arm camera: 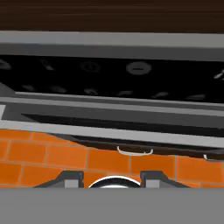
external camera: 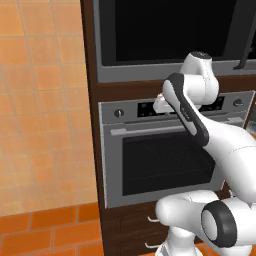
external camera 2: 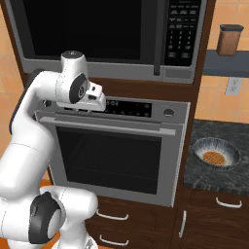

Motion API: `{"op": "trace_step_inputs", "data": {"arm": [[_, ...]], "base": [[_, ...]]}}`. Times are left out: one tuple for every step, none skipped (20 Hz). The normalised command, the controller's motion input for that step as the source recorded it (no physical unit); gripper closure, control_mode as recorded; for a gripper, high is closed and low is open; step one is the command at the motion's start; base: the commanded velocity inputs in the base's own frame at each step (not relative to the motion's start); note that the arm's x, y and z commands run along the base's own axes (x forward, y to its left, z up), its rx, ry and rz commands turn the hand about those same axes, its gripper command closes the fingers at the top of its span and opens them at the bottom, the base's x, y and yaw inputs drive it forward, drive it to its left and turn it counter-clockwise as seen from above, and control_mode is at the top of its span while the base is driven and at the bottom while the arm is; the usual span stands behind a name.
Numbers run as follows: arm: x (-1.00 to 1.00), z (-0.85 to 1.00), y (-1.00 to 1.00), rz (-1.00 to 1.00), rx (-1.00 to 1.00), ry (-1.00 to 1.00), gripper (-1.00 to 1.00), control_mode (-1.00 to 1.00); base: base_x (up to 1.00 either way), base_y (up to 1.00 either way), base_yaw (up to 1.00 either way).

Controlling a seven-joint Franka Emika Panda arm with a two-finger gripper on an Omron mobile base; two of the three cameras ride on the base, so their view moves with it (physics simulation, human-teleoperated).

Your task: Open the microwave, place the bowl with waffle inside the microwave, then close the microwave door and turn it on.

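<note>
The microwave [external camera 2: 165, 73] sits high in the wooden cabinet, its keypad strip [external camera 2: 182, 34] on the right. Its black glass microwave door [external camera 2: 82, 29] [external camera: 165, 30] is shut. The speckled grey bowl [external camera 2: 217, 147] rests on the dark counter to the right, with the round golden waffle [external camera 2: 214, 157] lying in it. My gripper [external camera 2: 96, 103] [arm camera: 113, 178] hangs just below the microwave, in front of the oven's control panel, far left of the bowl. It points down along the oven front. Its fingertips [arm camera: 70, 177] stand apart with nothing between them.
A steel oven [external camera 2: 112, 155] [external camera: 160, 165] with a bar handle and a knob [external camera 2: 168, 113] fills the cabinet below the microwave. Drawers with metal handles [external camera 2: 108, 215] lie under it. A brown jar [external camera 2: 229, 40] stands on a shelf above the counter [external camera 2: 204, 177]. Orange tiles cover the floor [external camera: 45, 230].
</note>
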Motion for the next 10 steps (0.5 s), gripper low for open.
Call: {"op": "trace_step_inputs", "data": {"arm": [[-0.09,0.00,0.00,0.00,0.00,-0.02,-1.00,-1.00],[-0.44,0.00,0.00,0.00,0.00,-0.08,-1.00,-1.00],[-0.68,0.00,0.00,0.00,0.00,-0.09,-1.00,-1.00],[-0.77,-0.11,0.00,0.00,0.00,-0.04,-1.00,-1.00],[-0.89,-0.26,0.00,0.00,0.00,0.00,-1.00,-1.00],[-0.74,-0.39,0.00,0.00,0.00,0.00,-1.00,-1.00],[-0.71,-0.49,0.00,0.00,0.00,0.00,-1.00,-1.00],[-0.70,-0.53,0.00,0.00,0.00,0.00,-1.00,-1.00],[-0.60,-0.55,0.00,0.00,0.00,0.01,-1.00,-1.00],[-0.57,-0.50,0.00,0.00,0.00,0.01,-1.00,-1.00]], "base": [[0.00,0.00,0.00],[0.00,0.00,0.00],[0.00,0.00,0.00],[0.00,0.00,0.00],[0.00,0.00,0.00],[0.00,0.00,0.00],[0.00,0.00,0.00],[0.00,0.00,0.00],[0.00,0.00,0.00],[0.00,0.00,0.00]]}}
